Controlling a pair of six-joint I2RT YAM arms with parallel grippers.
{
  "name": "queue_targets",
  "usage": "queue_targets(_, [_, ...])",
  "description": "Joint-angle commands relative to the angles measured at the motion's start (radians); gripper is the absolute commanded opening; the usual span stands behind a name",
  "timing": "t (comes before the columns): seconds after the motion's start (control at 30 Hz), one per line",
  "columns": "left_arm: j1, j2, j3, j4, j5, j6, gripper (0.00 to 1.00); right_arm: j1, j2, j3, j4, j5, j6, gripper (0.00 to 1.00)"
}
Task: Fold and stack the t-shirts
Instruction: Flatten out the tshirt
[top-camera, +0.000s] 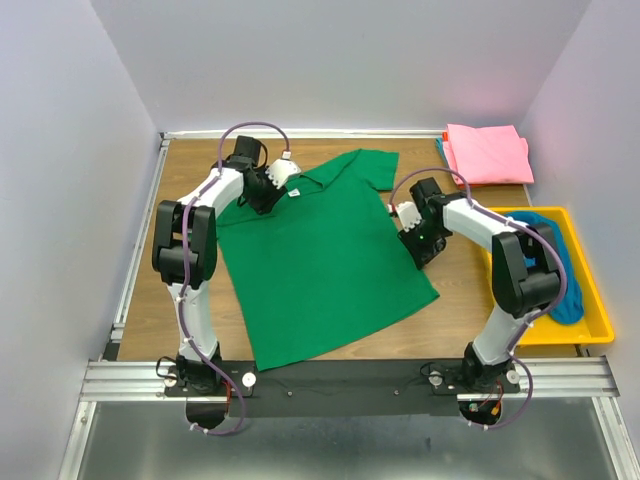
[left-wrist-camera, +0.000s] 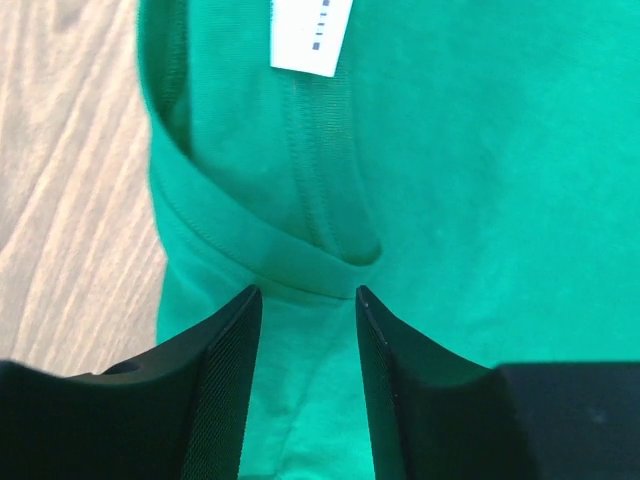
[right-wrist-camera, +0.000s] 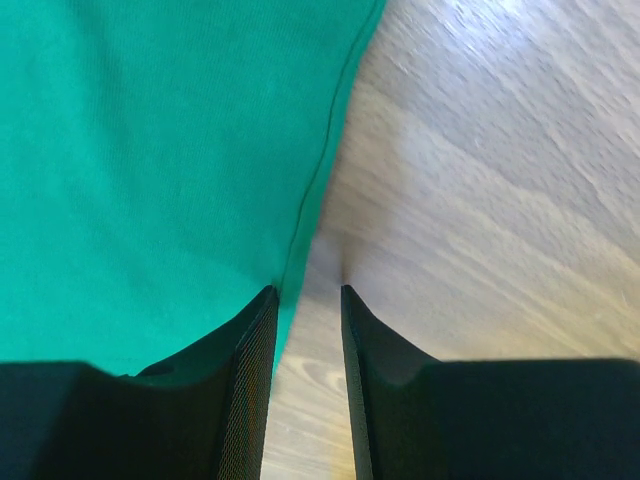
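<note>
Three tees are in sight, and only the green tee (top-camera: 320, 270) is near the jaws. It lies spread flat on the table (top-camera: 460, 270), neck toward the far left and bottom hem toward the arm bases, turned a little askew. The left gripper (top-camera: 275, 190) is down at the neck. In its wrist view the left gripper (left-wrist-camera: 308, 292) has its jaws about half apart, one finger on each side of a strip of green tee (left-wrist-camera: 480, 150), with the ribbed collar (left-wrist-camera: 270, 250) curving across just beyond the fingertips. The white label (left-wrist-camera: 305, 40) sits farther out past the collar. The cloth between the jaws lies loose and is not pinched, so this gripper grasps nothing. The right gripper (top-camera: 403, 215) is at the shirt's right edge, below the sleeve. From its wrist the right gripper (right-wrist-camera: 306, 288) shows jaws parted by a narrow gap with the green tee's edge and bare wood between them. The green tee (right-wrist-camera: 130, 150) fills the left of that view, and its edge (right-wrist-camera: 320, 170) runs down to meet the tip of the left finger. The right finger stands wholly over the table, so no cloth is caught here either. Well off to the far right, a pink tee (top-camera: 487, 152) lies folded on the table. A blue tee (top-camera: 560, 270) lies bunched in the yellow tray (top-camera: 600, 320) beside the right arm.
</note>
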Motion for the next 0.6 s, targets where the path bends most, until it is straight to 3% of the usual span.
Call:
queue_targets(0.0, [-0.015, -0.01, -0.007, -0.038, 0.06, 0.029, 0.52, 0.002, -0.09, -0.002, -0.033, -0.011, 0.02, 0.39])
queue_targets(0.4, [-0.032, 0.082, 0.042, -0.037, 0.007, 0.011, 0.5, 0.028, -0.12, 0.007, -0.13, -0.099, 0.007, 0.39])
queue_targets(0.53, [-0.032, 0.105, 0.068, -0.055, 0.0, 0.014, 0.44, 0.045, -0.074, -0.029, -0.117, -0.094, -0.01, 0.39])
queue_targets(0.57, [-0.032, 0.108, 0.07, -0.055, -0.005, 0.017, 0.38, 0.046, -0.066, -0.034, -0.113, -0.093, -0.01, 0.39])
